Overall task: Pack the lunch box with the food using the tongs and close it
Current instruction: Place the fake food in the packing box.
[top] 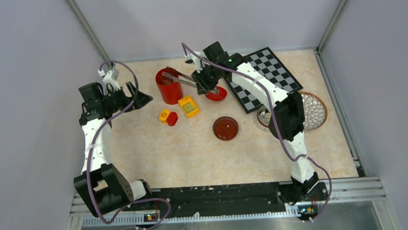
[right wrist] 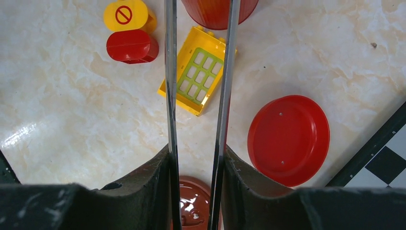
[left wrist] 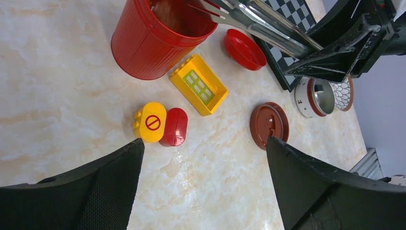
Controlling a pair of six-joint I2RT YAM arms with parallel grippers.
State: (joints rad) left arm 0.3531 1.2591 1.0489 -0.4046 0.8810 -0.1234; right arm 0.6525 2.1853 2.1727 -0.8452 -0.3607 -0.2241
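At the far middle of the surface [top: 167, 159], I see the right arm stretched leftward. The right gripper [right wrist: 196, 155] has its jaws pinching the tongs [right wrist: 169, 72], whose tips reach into the red cup [top: 172, 93]. The left gripper [left wrist: 205, 143] hovers at the left, jaws spread wide. The lunch box [left wrist: 302, 98] stands open beside the chessboard [top: 265, 75], partly hidden under the right arm. Its brown lid [top: 226, 128] lies apart. A yellow window block [right wrist: 196, 76] lies beneath the tongs.
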